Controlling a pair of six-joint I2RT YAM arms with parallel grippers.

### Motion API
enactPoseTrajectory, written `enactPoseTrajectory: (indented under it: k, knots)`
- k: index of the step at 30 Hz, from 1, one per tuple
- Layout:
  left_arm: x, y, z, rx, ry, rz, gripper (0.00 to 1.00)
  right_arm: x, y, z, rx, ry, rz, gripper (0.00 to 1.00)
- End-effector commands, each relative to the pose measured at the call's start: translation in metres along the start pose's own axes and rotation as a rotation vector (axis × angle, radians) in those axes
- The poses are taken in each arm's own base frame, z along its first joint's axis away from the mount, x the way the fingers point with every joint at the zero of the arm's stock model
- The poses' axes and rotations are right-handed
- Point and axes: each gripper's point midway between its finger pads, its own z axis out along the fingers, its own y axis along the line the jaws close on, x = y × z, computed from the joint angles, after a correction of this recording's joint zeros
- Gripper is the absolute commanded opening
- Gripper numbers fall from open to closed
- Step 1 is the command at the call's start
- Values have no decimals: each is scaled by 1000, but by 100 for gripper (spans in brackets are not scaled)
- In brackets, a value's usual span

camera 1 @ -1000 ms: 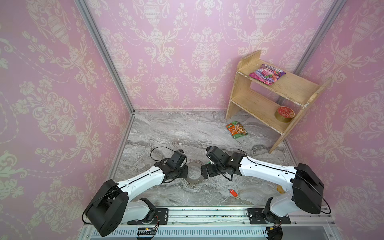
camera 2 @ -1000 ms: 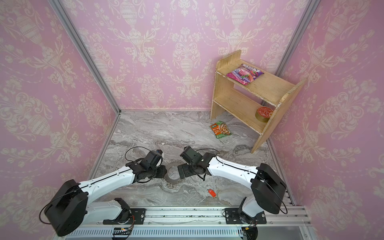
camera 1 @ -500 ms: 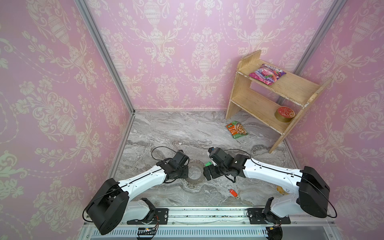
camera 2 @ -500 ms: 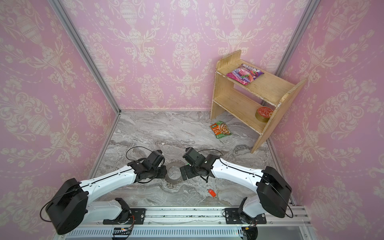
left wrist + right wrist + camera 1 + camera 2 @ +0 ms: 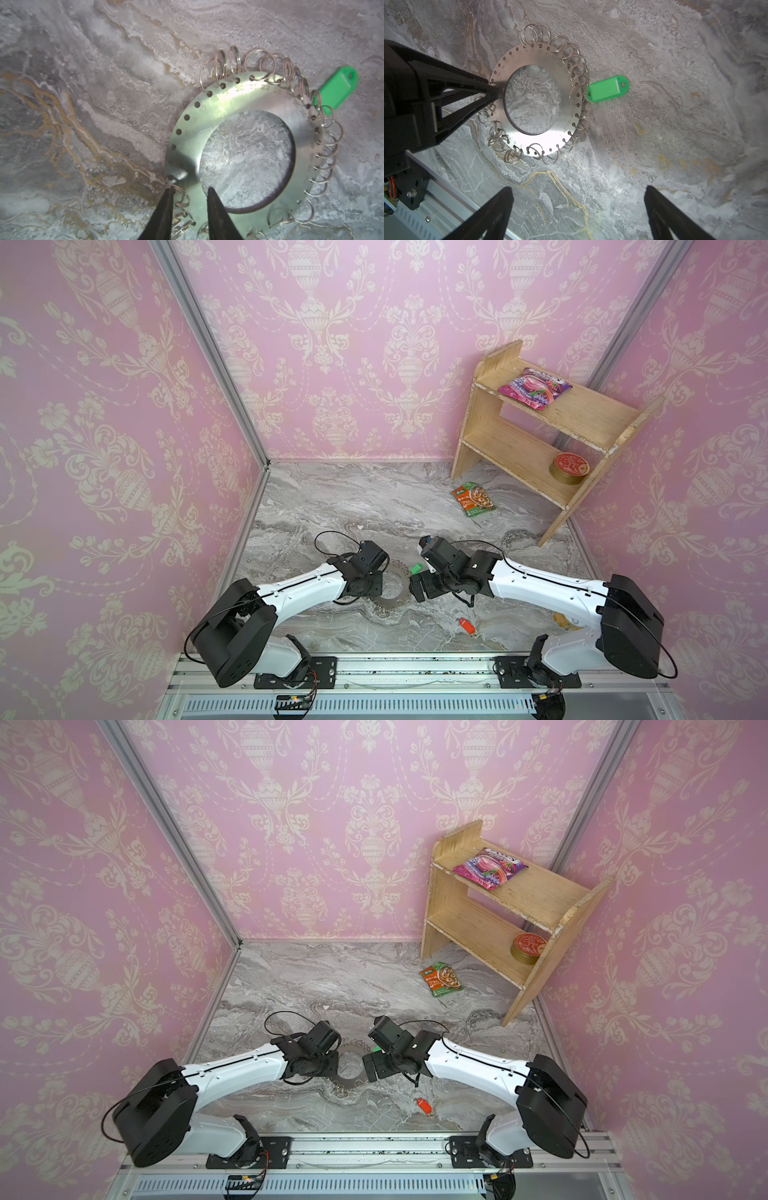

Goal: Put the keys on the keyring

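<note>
Top views: flat grey metal keyring with wire loops lies on marble table, between left gripper and right gripper; red plastic key tag well apart.
Left wrist: left gripper narrowly parted, tips straddling keyring band; hold uncertain.
Right wrist: right gripper gapes wide, empty; ahead, green plastic key tag touches keyring loops.

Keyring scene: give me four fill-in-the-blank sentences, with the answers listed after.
1. The tag lying beside the keyring is ___ in colour.
2. The right gripper is ___ and holds nothing.
3. One finger of the left gripper stands inside the keyring's central ___.
4. The tin sits on the ___ board of the shelf.
Missing words: green; open; hole; lower.
</note>
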Motion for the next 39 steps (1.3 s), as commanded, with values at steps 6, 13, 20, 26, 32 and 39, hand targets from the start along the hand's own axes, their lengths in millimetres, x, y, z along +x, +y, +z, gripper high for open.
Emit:
enactPoseTrajectory:
  k: [6,13,20,26,32,39]
  knots:
    - [-4,8,-8,-85,3,-16,28,1,-9,-4,7,-22,-2,100]
    - [-2,6,-3,-95,24,-8,26,0,-9,-3,-1,-24,1,100]
    - [0,7,-1,-131,47,10,25,1,-10,-4,-2,-28,4,100]
    - [0,8,0,-144,51,12,18,2,-12,-5,-3,-32,12,100]
    - [0,12,-4,-159,42,11,11,2,-13,-6,-5,-36,15,100]
    - [0,17,-12,-161,16,-3,7,0,-11,-5,-13,-41,18,100]
